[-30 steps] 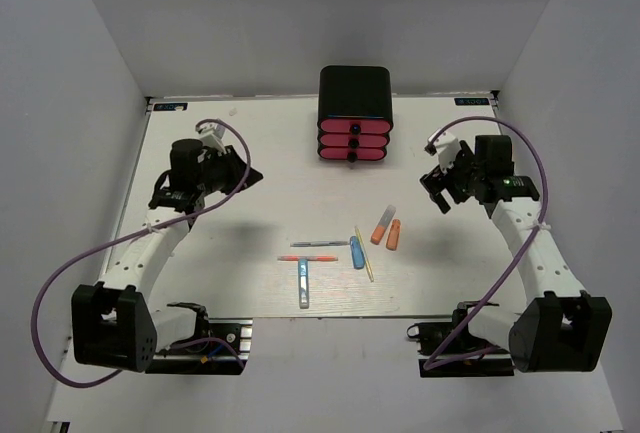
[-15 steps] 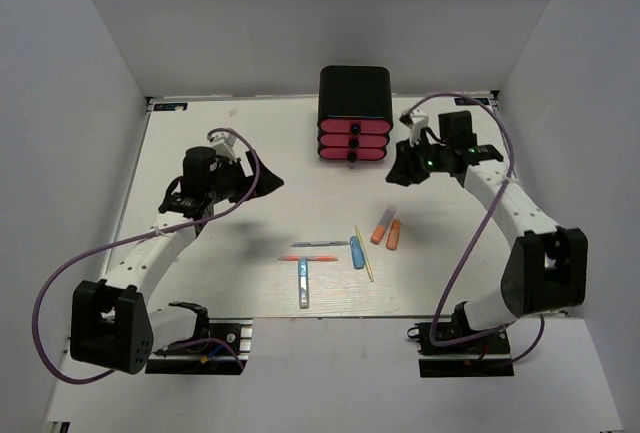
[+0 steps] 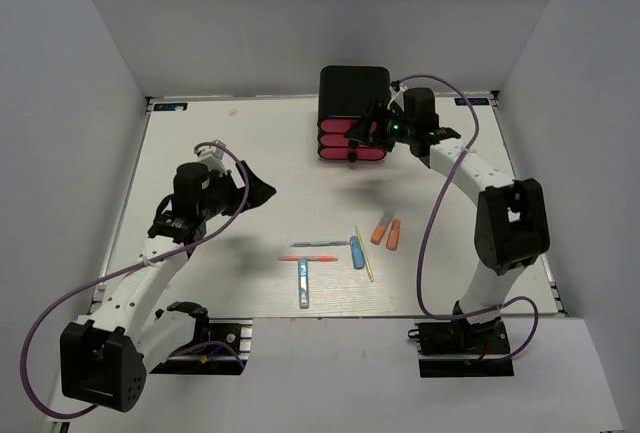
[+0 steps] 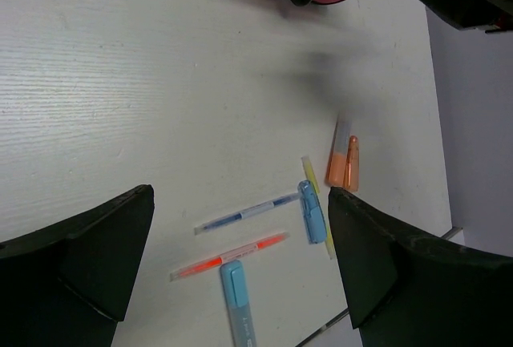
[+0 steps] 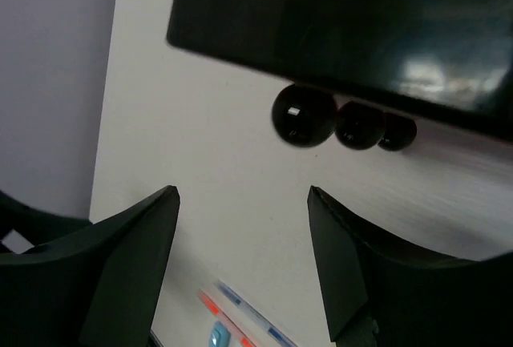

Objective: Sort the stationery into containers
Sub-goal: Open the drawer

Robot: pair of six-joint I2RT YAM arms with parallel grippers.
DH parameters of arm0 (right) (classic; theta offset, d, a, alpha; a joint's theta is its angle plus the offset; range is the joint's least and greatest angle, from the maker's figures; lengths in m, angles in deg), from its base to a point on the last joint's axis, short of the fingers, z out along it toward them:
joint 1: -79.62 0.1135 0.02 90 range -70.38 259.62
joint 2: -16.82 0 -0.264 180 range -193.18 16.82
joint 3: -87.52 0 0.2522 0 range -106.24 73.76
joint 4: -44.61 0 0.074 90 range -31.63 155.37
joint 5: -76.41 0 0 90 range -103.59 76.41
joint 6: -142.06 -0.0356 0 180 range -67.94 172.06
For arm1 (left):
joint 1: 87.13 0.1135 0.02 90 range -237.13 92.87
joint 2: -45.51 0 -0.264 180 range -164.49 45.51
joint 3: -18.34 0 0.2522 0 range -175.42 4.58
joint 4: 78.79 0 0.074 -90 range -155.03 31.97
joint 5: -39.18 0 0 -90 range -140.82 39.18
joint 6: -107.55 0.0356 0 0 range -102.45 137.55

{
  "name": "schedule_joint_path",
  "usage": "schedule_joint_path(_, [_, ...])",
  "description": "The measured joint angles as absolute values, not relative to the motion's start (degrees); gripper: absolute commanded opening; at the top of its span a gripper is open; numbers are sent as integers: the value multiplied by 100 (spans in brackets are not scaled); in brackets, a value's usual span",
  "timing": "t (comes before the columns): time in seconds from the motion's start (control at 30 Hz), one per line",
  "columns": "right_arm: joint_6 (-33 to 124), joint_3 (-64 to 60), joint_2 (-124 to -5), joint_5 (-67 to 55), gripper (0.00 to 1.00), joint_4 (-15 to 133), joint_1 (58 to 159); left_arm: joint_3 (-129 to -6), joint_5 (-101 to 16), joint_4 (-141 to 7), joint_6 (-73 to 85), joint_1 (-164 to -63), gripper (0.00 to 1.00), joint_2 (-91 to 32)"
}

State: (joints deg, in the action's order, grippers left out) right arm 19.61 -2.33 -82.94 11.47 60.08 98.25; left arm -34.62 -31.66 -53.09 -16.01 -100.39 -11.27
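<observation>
No readable text; blue corner stickers (image 3: 170, 106) too small to read.

White tbl (image 3: 270, 138) — pens (image 3: 357, 253) mid, drawer cabinet (image 3: 354, 93) rear.

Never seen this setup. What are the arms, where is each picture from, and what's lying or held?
Two white robot arms stand at the table's near edge, each ending in a two-finger gripper. The wide picture is from a fixed overhead camera; the others from wrist cameras, the dark wedges being the gripper's fingers. The left gripper hovers open, empty. The right gripper, also open and empty, is by the black cabinet of three pink drawers. On the table lie two orange markers, two blue pens and thin grey, red and yellow sticks.
</observation>
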Motion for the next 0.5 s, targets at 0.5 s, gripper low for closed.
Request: schedule_joint_path(0.5, [1187, -1099, -9269, -110, 56, 5980, 10017, -3315, -3374, -5027, -1700, -10039, 99, -1087])
